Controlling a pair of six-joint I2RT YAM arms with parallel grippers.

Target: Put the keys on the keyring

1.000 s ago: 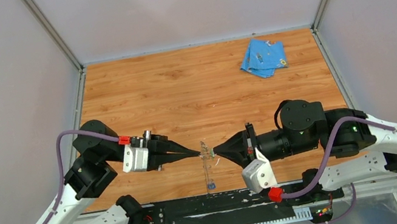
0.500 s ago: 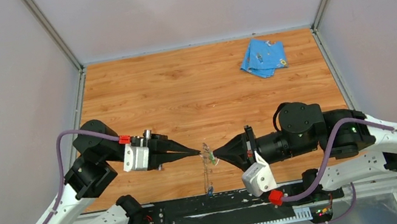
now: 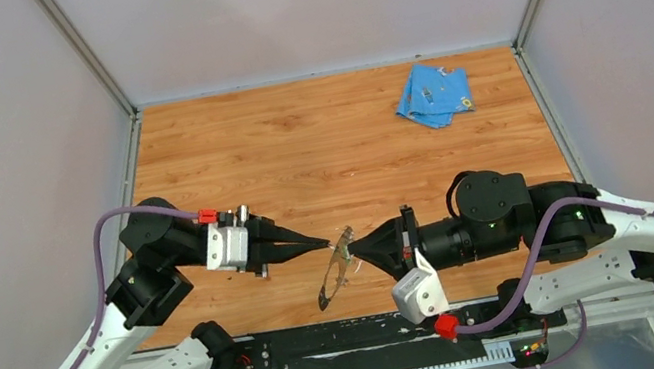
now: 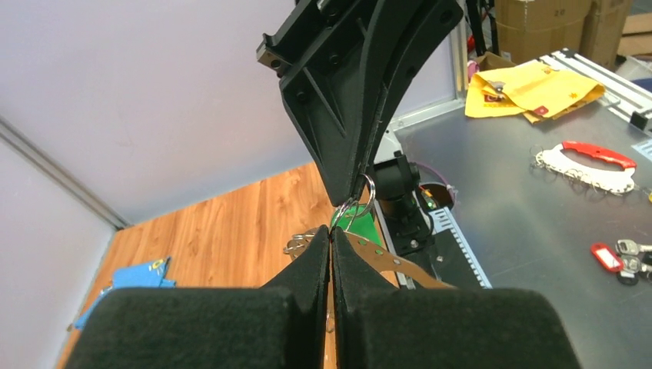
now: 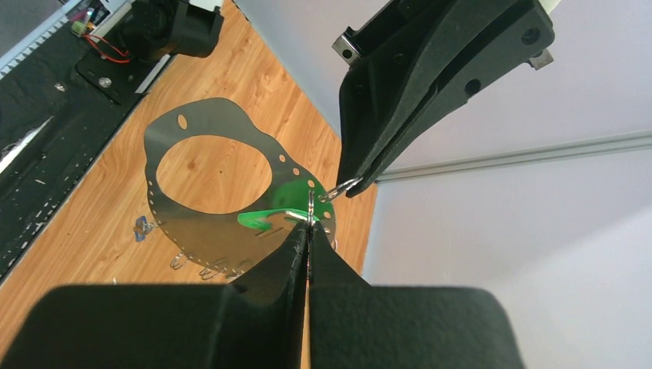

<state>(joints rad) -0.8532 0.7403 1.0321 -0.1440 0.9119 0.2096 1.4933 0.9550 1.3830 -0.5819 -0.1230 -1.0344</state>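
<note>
The keyring (image 5: 207,231) is a thin flat grey metal band bent into an oval loop, with small holes along its rim and some little wire rings hanging from its lower edge. It hangs tilted in the air above the near middle of the table (image 3: 296,149), between the two grippers. The green key (image 5: 265,219) lies against the band, just beside the tips of the right gripper (image 5: 307,231), which is pressed together on a small wire ring. The blue key (image 5: 142,227) shows at the opposite end of the loop; I cannot tell if it hangs there or lies on the wood. A blue cloth (image 3: 432,95) is at the far right, well apart. The left gripper (image 3: 324,243) is also pressed together, with a small wire ring (image 5: 338,190) at its tip; whether it pinches this ring I cannot tell. Both arms are high, their grippers level and pointing at each other, tips close.
</note>
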